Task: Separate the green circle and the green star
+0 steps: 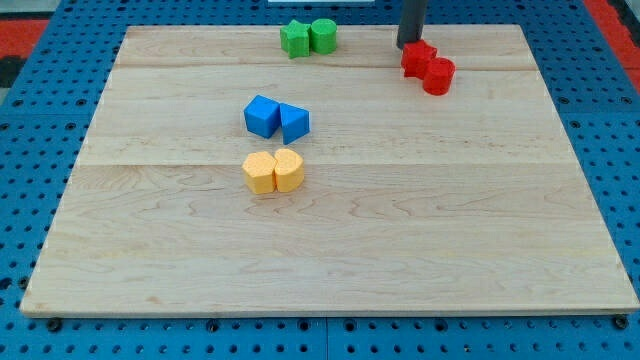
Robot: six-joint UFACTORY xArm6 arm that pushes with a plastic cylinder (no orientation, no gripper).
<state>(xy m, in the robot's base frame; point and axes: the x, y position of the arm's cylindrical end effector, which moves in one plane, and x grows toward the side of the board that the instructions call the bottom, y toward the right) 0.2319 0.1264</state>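
The green star [295, 39] and the green circle [323, 35] sit touching each other at the view's top edge of the wooden board [330, 250], star on the left. My tip [409, 45] stands at the top right, well to the right of the green pair. It is just at the top-left side of a red block [418, 59], close to or touching it.
A red cylinder [438, 76] touches the other red block at the lower right. Two blue blocks [277, 118] sit together left of centre. Two yellow blocks [273, 171] sit together just below them. Blue pegboard surrounds the board.
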